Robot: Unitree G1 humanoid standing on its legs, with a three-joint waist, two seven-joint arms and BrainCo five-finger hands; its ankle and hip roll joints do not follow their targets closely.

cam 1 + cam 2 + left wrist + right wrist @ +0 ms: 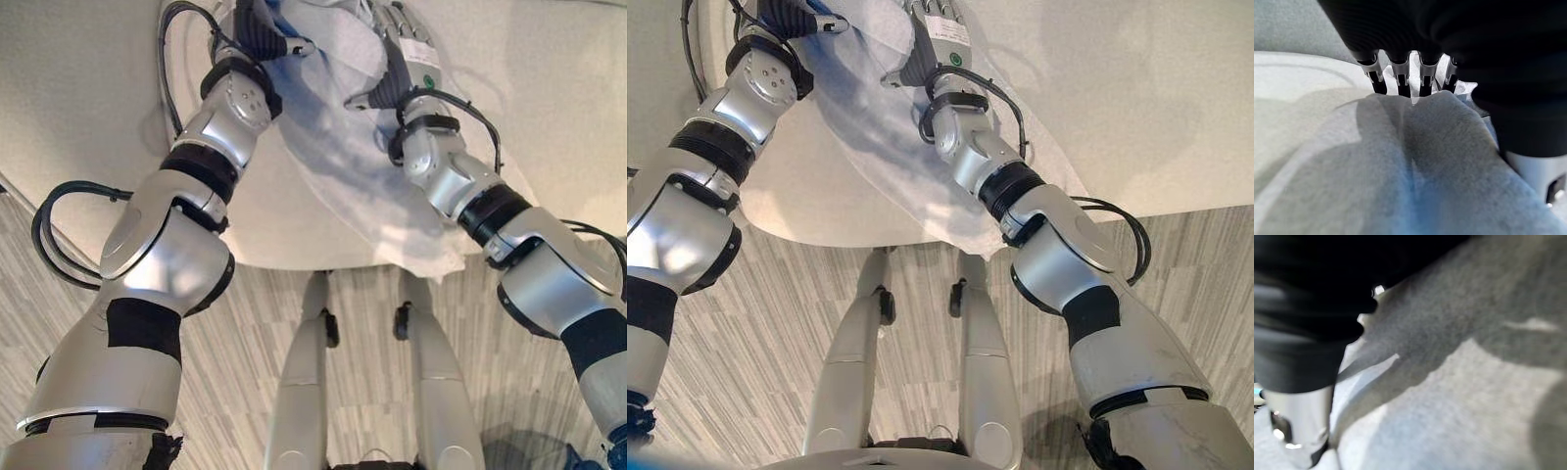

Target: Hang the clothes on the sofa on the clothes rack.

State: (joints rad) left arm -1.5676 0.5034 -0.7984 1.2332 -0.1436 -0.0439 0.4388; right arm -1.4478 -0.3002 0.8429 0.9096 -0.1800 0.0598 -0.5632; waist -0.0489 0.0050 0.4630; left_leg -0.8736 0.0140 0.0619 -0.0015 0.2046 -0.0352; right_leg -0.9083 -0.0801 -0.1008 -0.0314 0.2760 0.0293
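- White garment (333, 147) lies spread on the pale sofa seat (549, 98), its lower edge hanging over the seat's front rim above the grey striped floor (59, 284).
- Left hand (260, 34) is on the garment's upper left part. In the left wrist view its fingers (1400, 81) point down into a raised fold of the cloth, tips hidden behind it; cannot tell whether they grip.
- Right hand (939, 39) lies on the garment's upper right part, back of the hand up, fingers reaching out flat along the cloth, holding nothing.
- Right wrist view: cloth (1459, 396) close under the hand, fingers hidden.
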